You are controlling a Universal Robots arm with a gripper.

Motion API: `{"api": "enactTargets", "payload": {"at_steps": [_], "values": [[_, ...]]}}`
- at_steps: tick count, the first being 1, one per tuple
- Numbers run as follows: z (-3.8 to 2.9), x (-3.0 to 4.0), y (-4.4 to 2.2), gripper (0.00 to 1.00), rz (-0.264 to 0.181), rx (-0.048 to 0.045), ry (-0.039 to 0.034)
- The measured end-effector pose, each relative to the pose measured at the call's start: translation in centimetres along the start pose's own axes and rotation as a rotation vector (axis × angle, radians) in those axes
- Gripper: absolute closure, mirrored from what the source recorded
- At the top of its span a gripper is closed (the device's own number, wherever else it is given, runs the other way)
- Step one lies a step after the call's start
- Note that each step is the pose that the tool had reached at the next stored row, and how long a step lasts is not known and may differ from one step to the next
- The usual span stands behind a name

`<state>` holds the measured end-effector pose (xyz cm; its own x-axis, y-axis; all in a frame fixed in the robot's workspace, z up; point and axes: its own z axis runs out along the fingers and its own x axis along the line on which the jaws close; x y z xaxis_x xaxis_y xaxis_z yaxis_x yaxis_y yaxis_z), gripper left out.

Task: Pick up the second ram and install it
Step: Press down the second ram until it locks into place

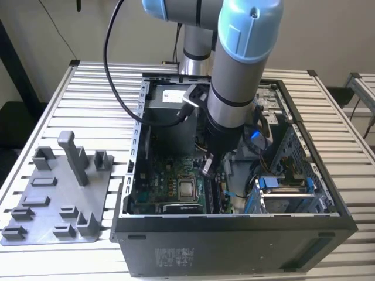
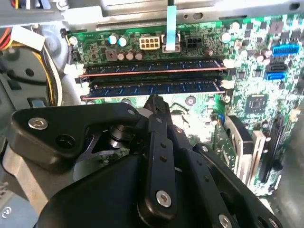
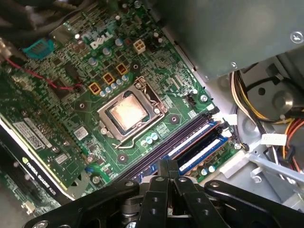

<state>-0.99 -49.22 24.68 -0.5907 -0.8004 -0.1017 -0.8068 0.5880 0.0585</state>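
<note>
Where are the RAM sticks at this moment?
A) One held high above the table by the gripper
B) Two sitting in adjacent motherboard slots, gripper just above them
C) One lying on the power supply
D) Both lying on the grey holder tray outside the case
B: in the second wrist view two RAM sticks sit side by side in the motherboard slots, with the gripper tip directly over the nearer one.

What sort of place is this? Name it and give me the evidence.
Probably a robotics lab or test bench for computer assembly. An open computer case lies on a slatted metal table, a grey holder tray sits beside it, and the gripper hovers over two RAM sticks seated on the motherboard.
</note>
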Motion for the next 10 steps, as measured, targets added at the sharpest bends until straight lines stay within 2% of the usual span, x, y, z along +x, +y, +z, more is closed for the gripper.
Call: {"api": "enactTargets", "payload": {"at_steps": [7,10], "values": [[0.01,0.0,0.0,0.89,-0.112,0.0029,-0.0044],[0.14,0.02,0.0,0.89,-0.164,0.0,-0.0052]]}}
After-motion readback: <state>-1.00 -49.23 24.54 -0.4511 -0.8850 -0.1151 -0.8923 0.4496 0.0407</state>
